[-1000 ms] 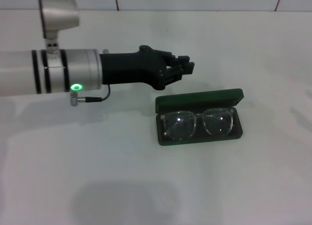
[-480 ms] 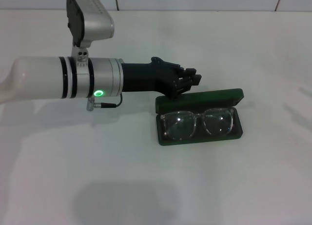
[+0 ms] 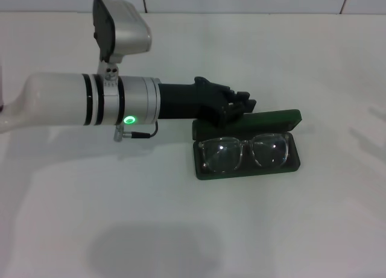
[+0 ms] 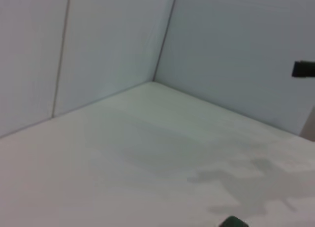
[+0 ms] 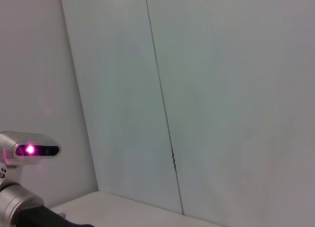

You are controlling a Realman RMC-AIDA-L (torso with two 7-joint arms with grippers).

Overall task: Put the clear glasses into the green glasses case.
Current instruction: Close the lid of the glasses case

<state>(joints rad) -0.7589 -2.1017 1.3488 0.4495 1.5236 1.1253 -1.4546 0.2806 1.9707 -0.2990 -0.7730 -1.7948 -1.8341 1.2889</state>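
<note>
The clear glasses lie inside the green glasses case, right way up across its length, lenses facing upward. The frame is fully transparent, so the dark lining shows through it, and each lens carries a small bright glint. The folded arms cannot be made out. The glasses span almost the whole tray, from one end wall to the other.

The case is dark green with rounded corners and stands open on the white table, a little right of the middle. Its lid is raised along the far side, leaning back behind the tray.

The left gripper reaches in from the left, level with the table, its black fingertips at the lid's upper left edge. The fingers appear drawn close together with nothing between them, though whether they touch the lid cannot be told. A green light glows on the silver wrist behind it.

The right gripper does not show in any view.
</note>
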